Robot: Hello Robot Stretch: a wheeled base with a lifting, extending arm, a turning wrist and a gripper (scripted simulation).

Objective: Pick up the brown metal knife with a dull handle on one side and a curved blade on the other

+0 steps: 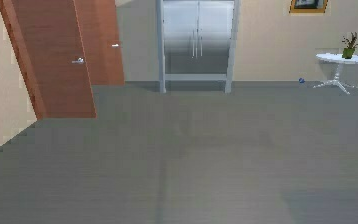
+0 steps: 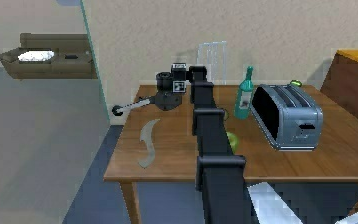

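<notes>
A curved greyish knife [image 2: 147, 143] lies flat on the wooden table [image 2: 177, 165], near its left edge in the arm side view. The dark arm [image 2: 209, 130] reaches out across the tabletop. The gripper [image 2: 127, 108] sits at the arm's far end, with its thin fingers pointing left over the table's far left corner, a little beyond the knife. With the knife lying close by, the gripper holds nothing.
On the table stand a silver toaster [image 2: 285, 115], a green bottle [image 2: 246, 92], a clear glass [image 2: 215, 56] and a small green thing [image 2: 232, 141]. A brown couch stands at the left. Ahead are brown doors [image 1: 57, 55], a steel fridge [image 1: 197, 42] and a white round table [image 1: 342, 62] with a plant.
</notes>
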